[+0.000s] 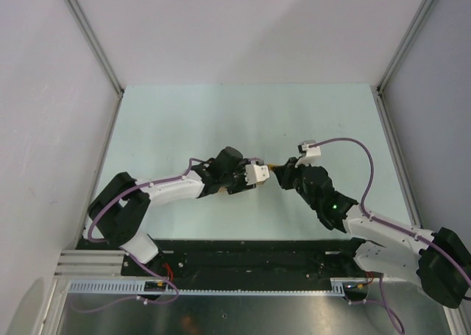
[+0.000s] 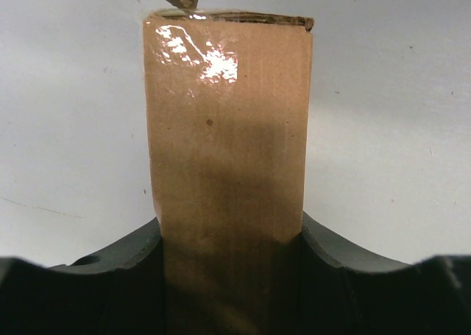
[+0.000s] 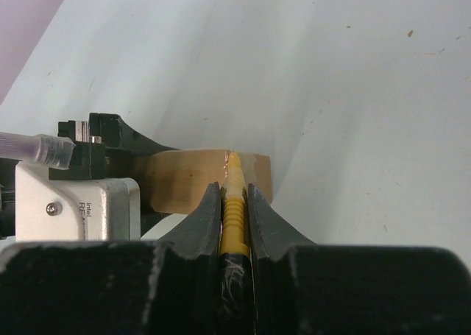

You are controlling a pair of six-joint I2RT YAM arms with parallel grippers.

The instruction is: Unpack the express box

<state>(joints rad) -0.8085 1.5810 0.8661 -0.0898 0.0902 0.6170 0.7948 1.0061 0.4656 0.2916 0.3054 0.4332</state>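
Near the pale green table's (image 1: 184, 121) middle, the left gripper (image 2: 229, 224) clamps the small oblong brown cardboard express box (image 2: 228, 129), and the right gripper (image 3: 234, 202), closed on a slim yellow utility knife (image 3: 232, 180), meets its end: pushing too hard could twist the box loose.

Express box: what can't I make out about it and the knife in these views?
- Express box: in the left wrist view, its near end is hidden between the left pincer fingers; no flaps visible.
- Utility knife: in the right wrist view, its handle is buried in the right pincer; the blade tip at the box is too small to judge.
- Top view: box and knife are almost wholly covered by the two pincers.
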